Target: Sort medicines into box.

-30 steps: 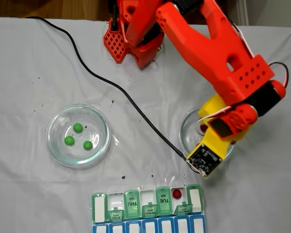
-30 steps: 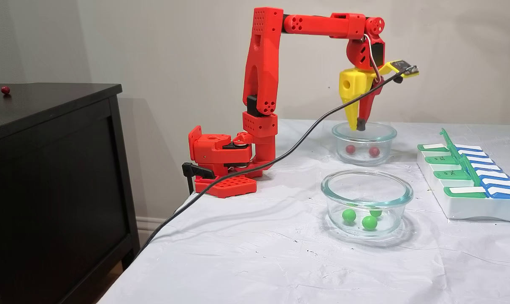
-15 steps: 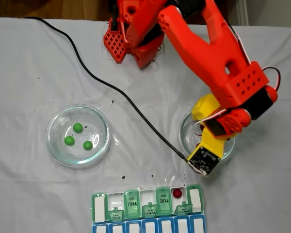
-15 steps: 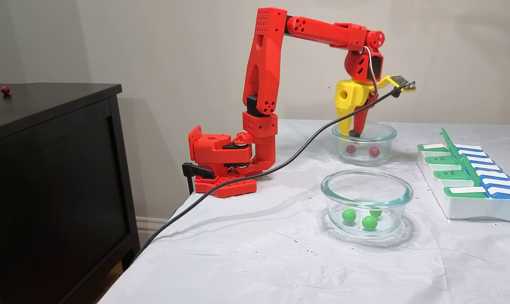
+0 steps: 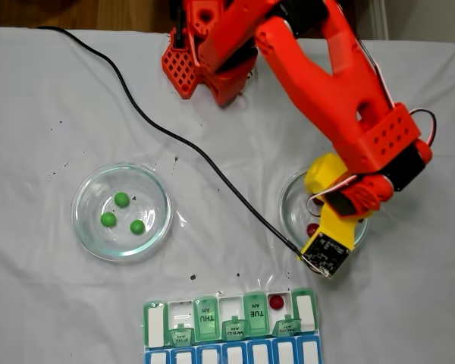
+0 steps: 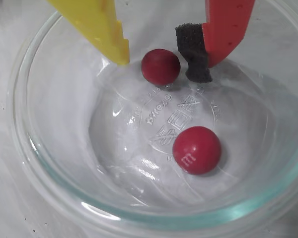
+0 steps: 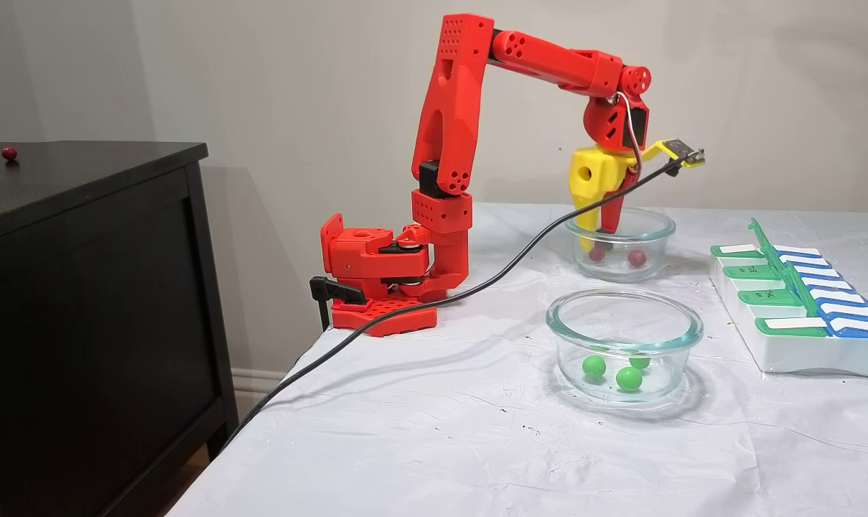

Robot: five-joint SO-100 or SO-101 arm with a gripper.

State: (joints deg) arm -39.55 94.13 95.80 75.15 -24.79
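Observation:
In the wrist view my gripper (image 6: 159, 60) is open, low inside a clear glass dish (image 6: 49, 163). Its yellow finger (image 6: 102, 29) and its red finger with a black foam pad (image 6: 194, 57) stand on either side of one dark red medicine (image 6: 160, 66). A second red medicine (image 6: 196, 149) lies nearer the camera. From the side, the gripper (image 7: 596, 240) reaches down into the far dish (image 7: 656, 217). Three green medicines (image 5: 121, 199) lie in the other dish (image 5: 80, 208). The box (image 5: 205, 315) holds one red medicine (image 5: 277, 302) in an open compartment.
A black cable (image 5: 174, 136) runs across the white cloth to the wrist camera. The arm's red base (image 7: 376, 280) sits partway along the table's edge. A black cabinet (image 7: 82, 287) stands beside the table with a red ball (image 7: 8, 152) on top.
The gripper has come down from above the dish rim into the dish, and its open fingers now flank one red medicine. The medicines and the box have not moved.

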